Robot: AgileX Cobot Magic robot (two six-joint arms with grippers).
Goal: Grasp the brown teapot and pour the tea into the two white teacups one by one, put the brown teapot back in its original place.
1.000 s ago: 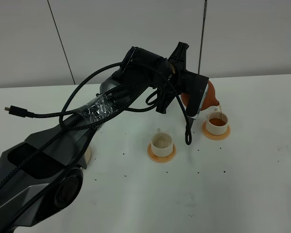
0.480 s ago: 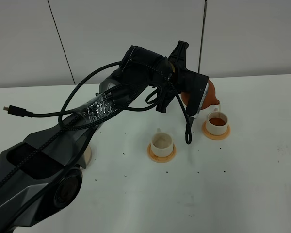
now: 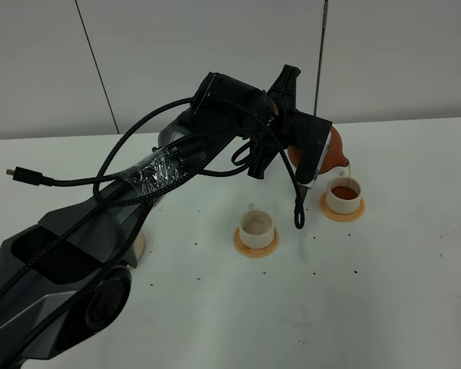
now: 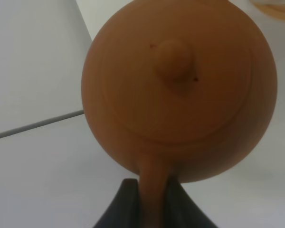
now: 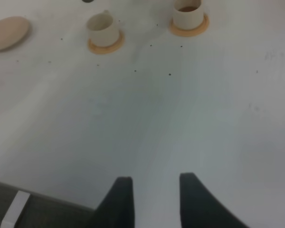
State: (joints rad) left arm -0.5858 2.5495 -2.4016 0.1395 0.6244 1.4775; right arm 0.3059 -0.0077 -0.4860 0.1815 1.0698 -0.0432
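Exterior high view: the round reddish-brown clay teapot (image 3: 335, 151) hangs tilted above the small white teacup (image 3: 343, 194) on that view's right, which holds brown tea. The left tool (image 4: 152, 202) clamps its handle. The right tool (image 5: 154, 197) stands parted, empty, above the white counter (image 5: 204, 118).

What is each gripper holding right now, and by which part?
The left gripper holds the brown teapot by its loop handle. The right gripper is open and empty.
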